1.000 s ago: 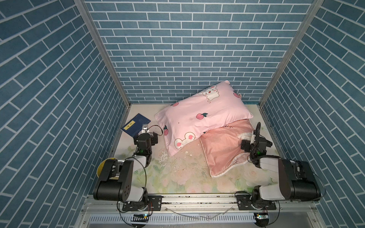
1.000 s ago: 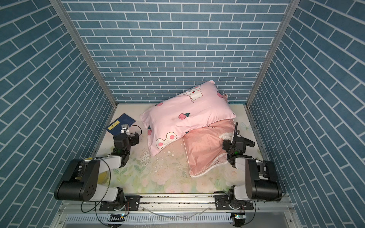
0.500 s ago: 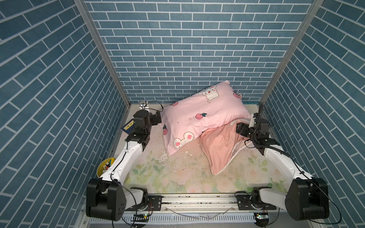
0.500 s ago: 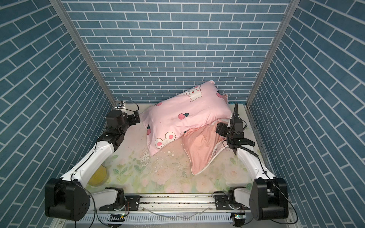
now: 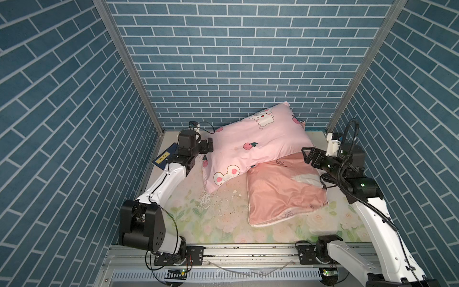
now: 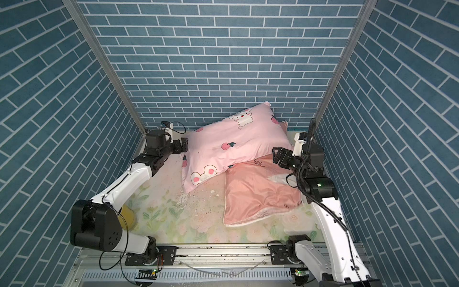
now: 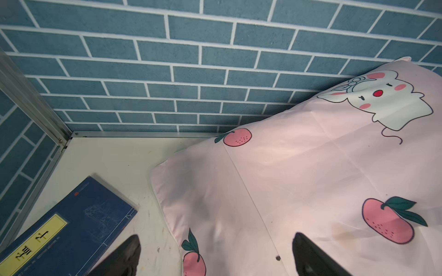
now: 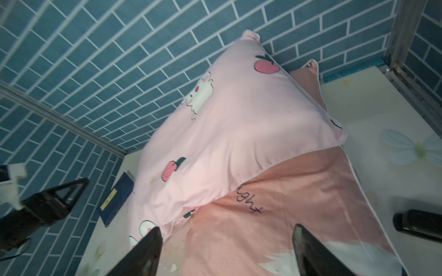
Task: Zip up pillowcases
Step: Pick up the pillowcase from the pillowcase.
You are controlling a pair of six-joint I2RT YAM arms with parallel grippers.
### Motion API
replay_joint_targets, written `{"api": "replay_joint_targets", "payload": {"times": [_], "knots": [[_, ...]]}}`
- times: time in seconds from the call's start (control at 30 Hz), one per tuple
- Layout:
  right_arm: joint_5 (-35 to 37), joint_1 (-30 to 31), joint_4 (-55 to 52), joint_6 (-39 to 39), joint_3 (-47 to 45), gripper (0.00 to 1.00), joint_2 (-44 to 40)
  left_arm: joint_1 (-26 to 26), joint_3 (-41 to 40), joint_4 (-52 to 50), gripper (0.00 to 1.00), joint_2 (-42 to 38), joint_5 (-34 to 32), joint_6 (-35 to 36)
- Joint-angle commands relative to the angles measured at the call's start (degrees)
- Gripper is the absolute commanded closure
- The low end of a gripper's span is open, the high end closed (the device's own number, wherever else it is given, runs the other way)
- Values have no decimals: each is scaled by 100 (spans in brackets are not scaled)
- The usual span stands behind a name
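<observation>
Propped against the back wall, a light pink pillowcase (image 5: 255,149) (image 6: 231,146) with bunnies and peaches overlaps a salmon-pink pillowcase (image 5: 280,193) (image 6: 255,193) with "ght" script that lies flat in front of it. My left gripper (image 5: 208,145) (image 7: 216,251) is open at the light pink pillowcase's (image 7: 311,179) left short end, one finger over the fabric and one over the table. My right gripper (image 5: 308,155) (image 8: 227,251) hangs open over the salmon pillowcase (image 8: 299,215), just right of the light pink one's (image 8: 227,133) corner. No zipper shows.
A blue book (image 5: 165,156) (image 7: 64,227) lies at the back left beside the left arm. Crumbs (image 5: 211,198) are scattered on the floral mat in front of the pillows. A yellow object (image 6: 128,217) sits behind the left arm's base. Brick walls close in three sides.
Both arms have unfolded from the front rail and reached back to the pillows. The salmon pillowcase's right side, bunched up half a second ago, lies spread out again.
</observation>
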Motion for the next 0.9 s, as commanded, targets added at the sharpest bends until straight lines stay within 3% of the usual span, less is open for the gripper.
{"api": "replay_joint_targets", "payload": {"times": [0.0,0.1,0.33,0.57,0.77,0.8,0.83,0.87], "knots": [[-532,354,-8,135,69,15,481,-131,284,-13,1,181,147,-102],[-677,824,935,552,-135,15,1220,-240,509,-80,1,353,235,-146],[-886,1208,3128,1672,-486,17,2826,-367,1119,-349,2,801,690,-130],[-745,1473,3890,2398,-521,17,3879,-376,2477,-1141,1,1749,1141,148],[-278,1533,3720,2599,-217,17,4573,-376,3945,-1866,2,2814,1424,696],[-232,1534,3699,2600,-127,20,4687,-383,4273,-2003,3,3061,1514,889],[-192,1529,3616,2587,-7,33,4811,-376,4758,-2283,4,3399,1590,1086],[-154,1534,3478,2538,129,59,4913,-376,5420,-2726,3,3781,1649,1217]]}}
